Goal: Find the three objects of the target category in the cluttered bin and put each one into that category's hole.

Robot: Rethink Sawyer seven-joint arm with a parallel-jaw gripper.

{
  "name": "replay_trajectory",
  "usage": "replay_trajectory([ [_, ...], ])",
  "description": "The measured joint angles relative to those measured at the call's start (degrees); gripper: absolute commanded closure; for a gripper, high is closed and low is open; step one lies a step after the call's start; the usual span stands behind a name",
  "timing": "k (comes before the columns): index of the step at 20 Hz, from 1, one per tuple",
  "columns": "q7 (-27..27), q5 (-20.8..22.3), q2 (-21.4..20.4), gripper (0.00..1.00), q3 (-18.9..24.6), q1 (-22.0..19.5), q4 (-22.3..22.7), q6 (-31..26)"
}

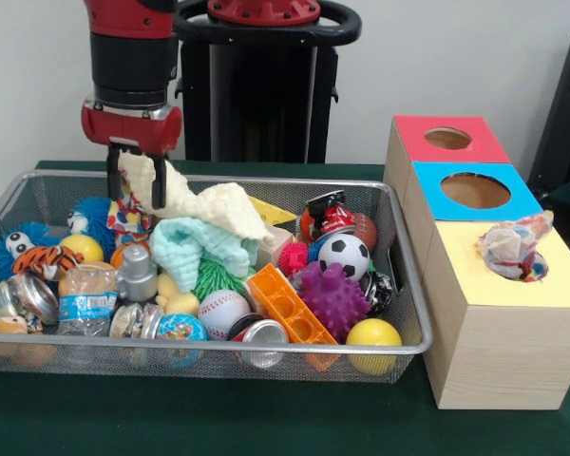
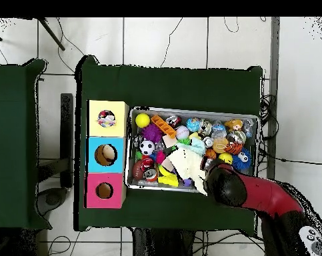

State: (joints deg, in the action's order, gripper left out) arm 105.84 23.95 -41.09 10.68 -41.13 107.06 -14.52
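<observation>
Front view: gripper clamped on cream cloth, cloth draped over clutter at far left of wire bin. Bundled cloth item lodged in yellow box hole; blue hole and red hole beyond.

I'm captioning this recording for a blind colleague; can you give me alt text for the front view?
The robot's gripper is shut on a cream cloth, over a wire bin crammed with balls, cans and toys. To the right stands a wooden box with red, blue and yellow tops; a crumpled bundle sits in the yellow hole.
</observation>
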Motion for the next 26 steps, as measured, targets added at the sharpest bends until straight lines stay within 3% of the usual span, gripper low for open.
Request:
replay_trajectory([
  [7, 0.3, -8.6, -0.7, 0.00, -4.1, 2.6, 0.0, 0.0],
  [13, 0.6, -12.5, -0.6, 0.00, -6.5, 2.7, 0.0, 0.1],
  [20, 0.6, -13.4, 0.7, 0.00, -8.8, 3.0, 0.1, 2.7],
  [26, 0.6, -13.4, 2.9, 0.00, -10.5, 3.4, 0.9, 8.1],
])
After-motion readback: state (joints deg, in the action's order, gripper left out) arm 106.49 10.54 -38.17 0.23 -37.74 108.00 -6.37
